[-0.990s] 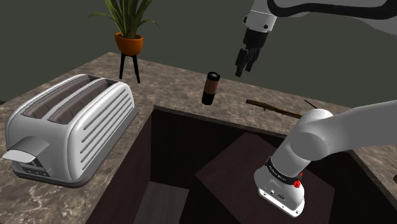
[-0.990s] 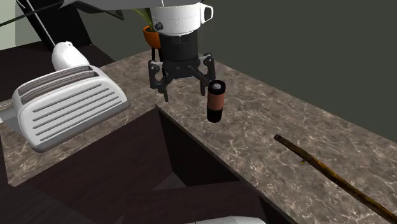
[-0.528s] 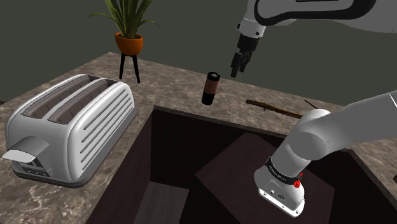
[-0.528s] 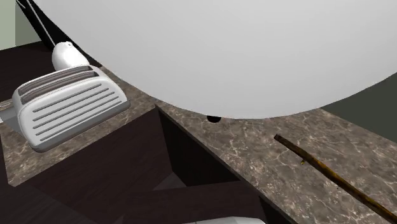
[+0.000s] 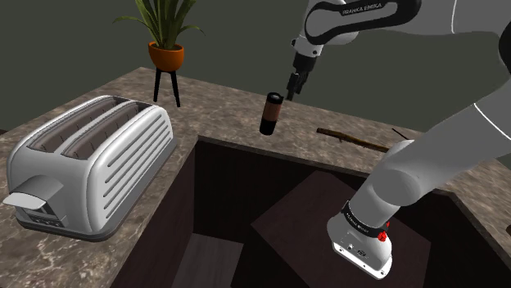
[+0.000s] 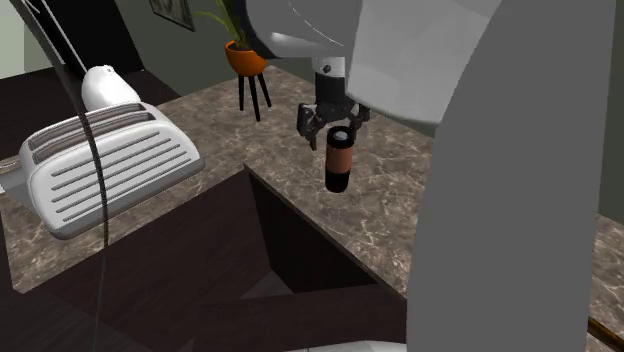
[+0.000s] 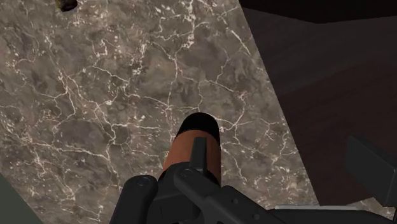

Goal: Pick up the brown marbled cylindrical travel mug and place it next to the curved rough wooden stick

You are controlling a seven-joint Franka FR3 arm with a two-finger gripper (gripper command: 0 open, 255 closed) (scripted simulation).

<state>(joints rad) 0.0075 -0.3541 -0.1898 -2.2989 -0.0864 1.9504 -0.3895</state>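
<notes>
Mug point(image 5: 271, 113): brown cylinder, black cap, dark base; upright on counter point(image 5: 217, 110), near its inner edge. Stick point(image 5: 352, 139): thin, dark, flat on counter, apart from mug.

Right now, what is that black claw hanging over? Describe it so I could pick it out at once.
Start at the dark marbled countertop with the big silver toaster on it. Near the counter's inner edge, between the potted plant and a thin stick, stands an upright travel mug below the open gripper. It alone is a brown cylinder with a black cap and black base.
</notes>
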